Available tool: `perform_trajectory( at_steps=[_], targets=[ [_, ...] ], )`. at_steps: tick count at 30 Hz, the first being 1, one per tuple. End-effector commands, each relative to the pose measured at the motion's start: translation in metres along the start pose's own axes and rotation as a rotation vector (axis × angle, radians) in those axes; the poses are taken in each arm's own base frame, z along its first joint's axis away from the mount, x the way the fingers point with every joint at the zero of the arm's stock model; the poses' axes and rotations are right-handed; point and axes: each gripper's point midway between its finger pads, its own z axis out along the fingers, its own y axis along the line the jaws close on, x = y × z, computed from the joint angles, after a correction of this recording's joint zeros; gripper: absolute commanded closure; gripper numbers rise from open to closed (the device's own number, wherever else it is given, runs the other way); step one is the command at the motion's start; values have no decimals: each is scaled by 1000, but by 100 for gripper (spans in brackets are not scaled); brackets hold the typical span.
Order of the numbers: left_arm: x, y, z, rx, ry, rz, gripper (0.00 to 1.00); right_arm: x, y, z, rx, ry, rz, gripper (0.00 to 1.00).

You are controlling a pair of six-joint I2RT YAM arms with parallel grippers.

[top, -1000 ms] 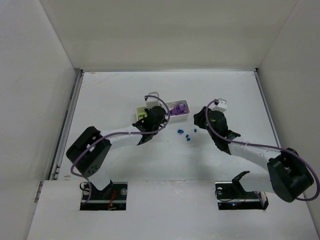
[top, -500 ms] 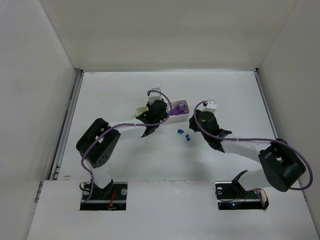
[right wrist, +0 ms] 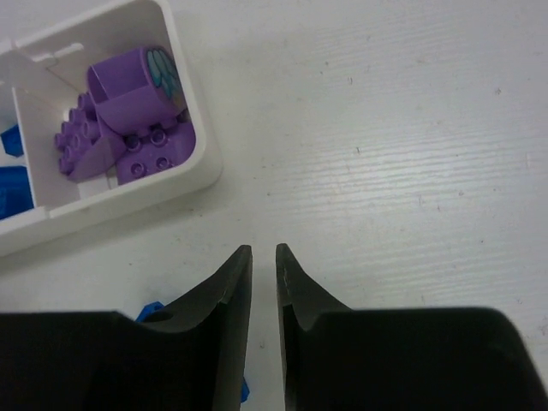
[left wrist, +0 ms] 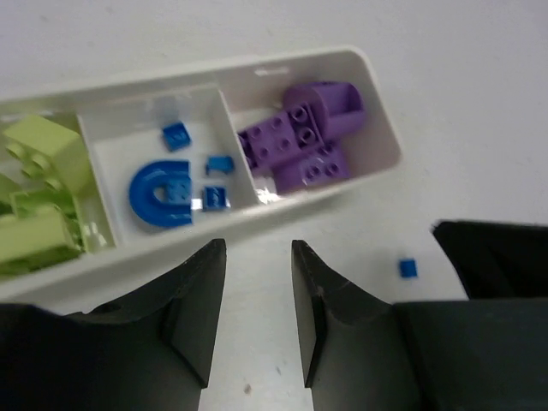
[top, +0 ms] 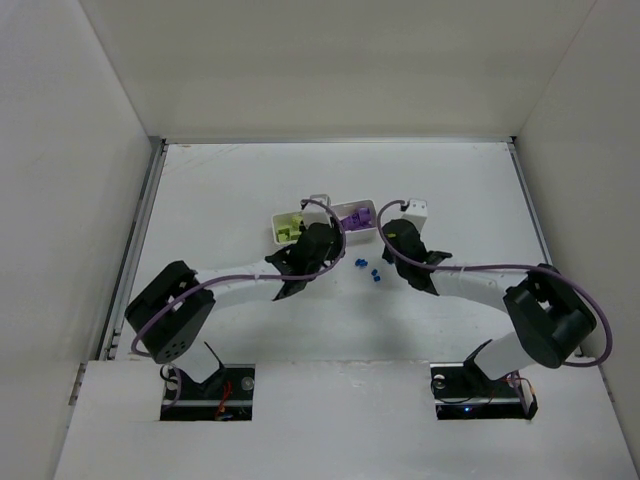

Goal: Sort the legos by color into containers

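Blue's the colour left. The white tray [left wrist: 385,145] on the desk [top: 450,190] has lime, blue and purple cells filled. Loose blue bricks [top: 366,268] lie beside it. Left fingers [left wrist: 193,300] are parted and empty, right fingers [right wrist: 223,300] pinched nearly shut by the strays. Next it needs a sure pinch, then the middle cell.

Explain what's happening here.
Two robot arms are sorting by colour into a white three-compartment plastic tray: small lime plastic bricks at one end, blue bricks in the middle, purple bricks at the other. A few loose blue bricks lie on the table. The left end effector hovers open and empty before the tray; the right end effector, shut, is near its purple end.
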Motion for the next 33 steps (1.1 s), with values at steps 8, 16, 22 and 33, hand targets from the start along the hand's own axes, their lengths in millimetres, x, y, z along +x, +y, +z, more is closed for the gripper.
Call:
perform_trajectory(
  at_steps=[8, 16, 22, 33],
  targets=[
    [41, -27, -40, 175, 50, -71, 67, 24, -6, -6, 91, 42, 54, 61],
    [49, -37, -47, 217, 54, -64, 67, 38, -11, -3, 108, 76, 63, 65],
    [50, -38, -48, 233, 63, -86, 66, 39, -7, 0, 101, 104, 64, 62],
    [48, -34, -47, 236, 66, -114, 65, 54, -5, 11, 143, 155, 46, 73]
  ],
)
